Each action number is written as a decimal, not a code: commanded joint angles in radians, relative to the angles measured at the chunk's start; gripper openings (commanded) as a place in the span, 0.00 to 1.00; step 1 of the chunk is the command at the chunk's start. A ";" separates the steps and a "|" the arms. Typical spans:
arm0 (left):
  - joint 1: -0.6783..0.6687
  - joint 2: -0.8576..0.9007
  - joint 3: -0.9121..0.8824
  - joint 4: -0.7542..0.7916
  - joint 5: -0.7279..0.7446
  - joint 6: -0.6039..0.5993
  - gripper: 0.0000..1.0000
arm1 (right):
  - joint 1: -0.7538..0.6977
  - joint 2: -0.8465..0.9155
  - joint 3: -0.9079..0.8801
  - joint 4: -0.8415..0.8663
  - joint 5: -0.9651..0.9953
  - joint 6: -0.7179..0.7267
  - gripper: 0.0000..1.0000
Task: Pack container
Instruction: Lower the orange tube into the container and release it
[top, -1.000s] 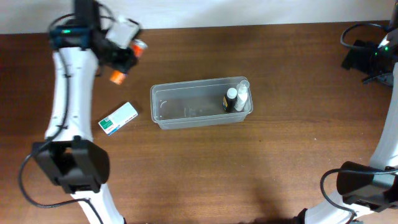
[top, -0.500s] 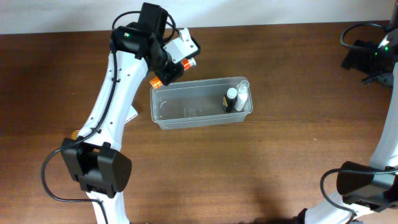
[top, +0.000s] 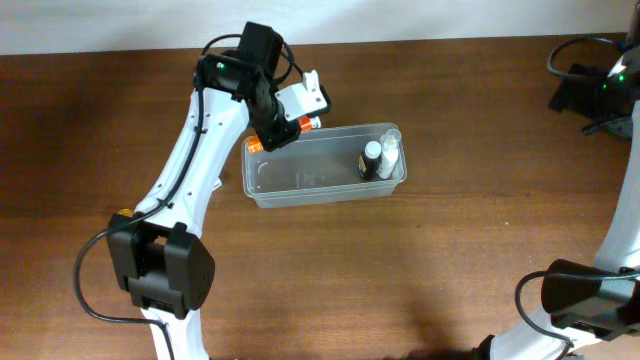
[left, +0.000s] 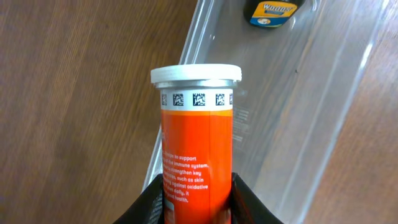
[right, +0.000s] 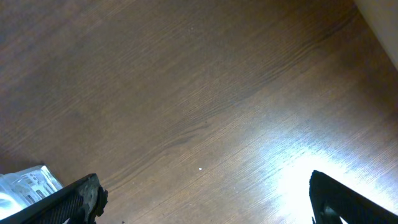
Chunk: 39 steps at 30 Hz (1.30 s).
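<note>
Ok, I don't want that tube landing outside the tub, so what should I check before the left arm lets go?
1. Grip: the left claw is shut on the orange tube. Ok.
2. Tube closed: the white cap looks seated. Ok.
3. Tube fully over the opening: it hangs along the far rim of the container, near its left end. Not ok.
4. Free floor below: the container's left and middle are bare, and the two bottles stand at the right end. Ok.
5. Height above the rim: cannot tell.
6. Other arm clear: the right claw is open and far from the container. Ok.
</note>
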 joint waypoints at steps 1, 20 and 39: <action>-0.006 0.027 -0.030 0.025 0.030 0.077 0.26 | -0.005 -0.005 0.007 0.000 0.009 0.009 0.98; -0.060 0.243 -0.030 0.164 0.021 0.149 0.21 | -0.005 -0.005 0.007 0.000 0.009 0.009 0.98; -0.060 0.243 -0.030 0.187 0.021 0.155 0.59 | -0.005 -0.005 0.007 0.000 0.009 0.009 0.98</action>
